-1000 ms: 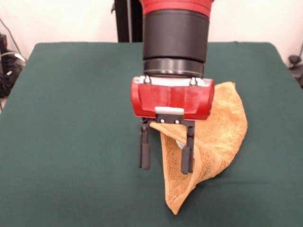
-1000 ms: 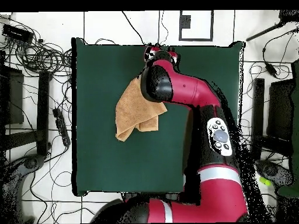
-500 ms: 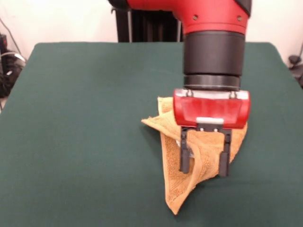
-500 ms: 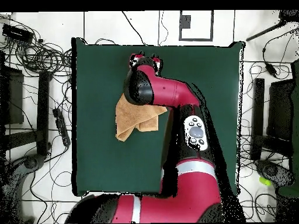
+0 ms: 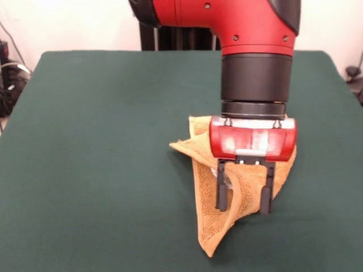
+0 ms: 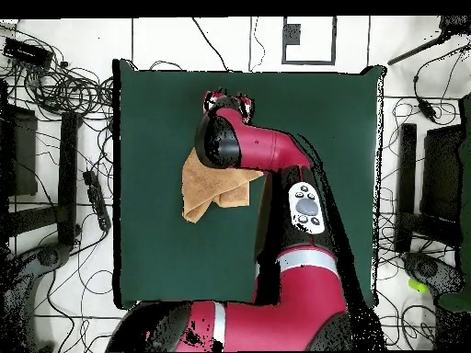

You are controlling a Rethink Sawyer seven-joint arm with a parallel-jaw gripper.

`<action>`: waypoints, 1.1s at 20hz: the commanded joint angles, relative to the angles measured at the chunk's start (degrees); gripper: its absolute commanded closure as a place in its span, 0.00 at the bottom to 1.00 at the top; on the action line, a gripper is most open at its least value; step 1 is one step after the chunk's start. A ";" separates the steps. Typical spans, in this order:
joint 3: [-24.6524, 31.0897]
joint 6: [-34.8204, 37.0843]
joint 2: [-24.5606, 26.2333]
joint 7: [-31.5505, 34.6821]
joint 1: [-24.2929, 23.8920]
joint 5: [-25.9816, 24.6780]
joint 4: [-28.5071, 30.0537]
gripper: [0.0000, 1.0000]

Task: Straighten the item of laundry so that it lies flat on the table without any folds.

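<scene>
Hand open, fingers spread, empty, hanging right over the towel. Towel sits crumpled on the green surface, folded over itself, long axis running toward the surface's front edge, ending in a point.

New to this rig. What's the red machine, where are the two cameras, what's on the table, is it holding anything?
The red and black machine is a single robot arm on a pedestal. One camera faces it from across the table; the other looks straight down, with the robot's base at the bottom of that picture. On the green table lies one small orange towel, crumpled and folded over itself, not flat. The arm's end effector hangs over the towel with its two dark fingers apart. In the front view the towel shows between and behind them; nothing looks gripped. The overhead view hides the fingers under the arm.
</scene>
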 commanded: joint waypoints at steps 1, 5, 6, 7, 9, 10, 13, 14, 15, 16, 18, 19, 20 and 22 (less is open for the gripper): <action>6.80 -1.68 -1.69 7.40 -3.60 -2.33 7.58 0.00; 8.23 -3.33 -3.02 7.76 -5.34 -4.35 10.32 0.00; 8.21 -4.14 -3.25 7.99 -5.36 -4.76 10.74 0.00; 7.92 -4.61 -3.69 8.31 -5.18 -4.79 11.00 0.00; 6.85 -4.73 -4.04 9.25 -4.34 -3.91 11.06 0.00; 5.85 -4.92 -4.16 9.77 -3.64 -3.44 10.94 0.00; 4.36 -6.69 -4.44 10.18 -2.54 -3.62 10.76 0.00; 4.51 -6.30 -4.68 9.99 -2.67 -3.66 10.96 0.00; 4.95 -5.60 -4.98 9.76 -3.00 -3.68 11.30 0.00; 5.21 -5.03 -5.51 9.56 -3.25 -3.76 11.71 0.00; 5.64 -4.61 -6.47 9.37 -3.62 -3.93 12.48 0.00; 5.01 -5.30 -6.47 9.58 -3.16 -3.97 12.41 0.00; 4.16 -6.20 -6.23 9.89 -2.52 -3.91 12.18 0.00; 3.57 -7.33 -5.82 10.17 -2.05 -3.91 11.88 0.00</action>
